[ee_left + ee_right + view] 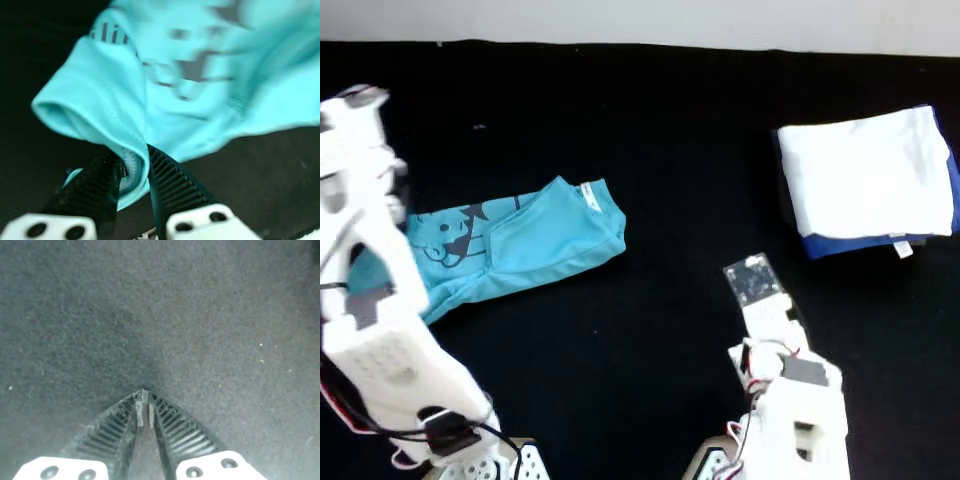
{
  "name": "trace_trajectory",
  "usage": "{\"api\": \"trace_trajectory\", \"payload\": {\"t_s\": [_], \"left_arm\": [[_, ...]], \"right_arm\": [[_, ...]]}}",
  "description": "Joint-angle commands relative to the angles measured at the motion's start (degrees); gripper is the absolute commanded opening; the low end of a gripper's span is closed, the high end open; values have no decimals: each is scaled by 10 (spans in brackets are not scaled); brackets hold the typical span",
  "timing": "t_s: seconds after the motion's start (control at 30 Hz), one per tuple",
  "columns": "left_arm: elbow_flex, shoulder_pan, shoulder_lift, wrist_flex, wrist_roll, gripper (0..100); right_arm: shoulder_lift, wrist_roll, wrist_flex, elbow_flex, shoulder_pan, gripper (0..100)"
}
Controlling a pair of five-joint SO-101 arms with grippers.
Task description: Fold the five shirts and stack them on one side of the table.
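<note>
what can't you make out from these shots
- High view: how many shirts lie under the white top shirt; it covers all but a blue edge.
- High view: the end of the teal shirt that is hidden behind the left arm.
- Left wrist view: the teal shirt's print, which is blurred, and how much cloth the left pincer grips, hidden between its jaws.

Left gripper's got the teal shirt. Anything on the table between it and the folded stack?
Nothing visible lies between them: bare black table separates the teal shirt from the folded stack. The right gripper, shut and empty, sits low over the table near that path.
</note>
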Motion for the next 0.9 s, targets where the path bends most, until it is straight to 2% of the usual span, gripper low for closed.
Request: {"api": "trace_trajectory", "payload": {"t_s": [0.0, 0.13, 0.27, 0.47, 0.6, 0.73, 0.8, 0.87], "left_arm": [[44, 112, -137, 8, 27, 8], [49, 238, -169, 4, 52, 8], [48, 308, -147, -69, 64, 8], [46, 342, -58, -181, 63, 9], [45, 355, -15, -222, 64, 22], [45, 365, -5, -244, 71, 166], [36, 363, -7, -253, 104, 242], [-8, 350, -7, -251, 142, 269]], "right_arm": [[-3, 2, -44, 31, 7, 7], [-3, 2, -44, 35, 6, 7], [-3, 2, -44, 35, 6, 7], [-3, 1, -44, 35, 6, 8], [-3, -55, -64, 35, 8, 8], [-3, -63, -65, 33, 9, 8], [-3, -63, -65, 33, 9, 8], [-3, -63, -65, 33, 9, 8]]}}
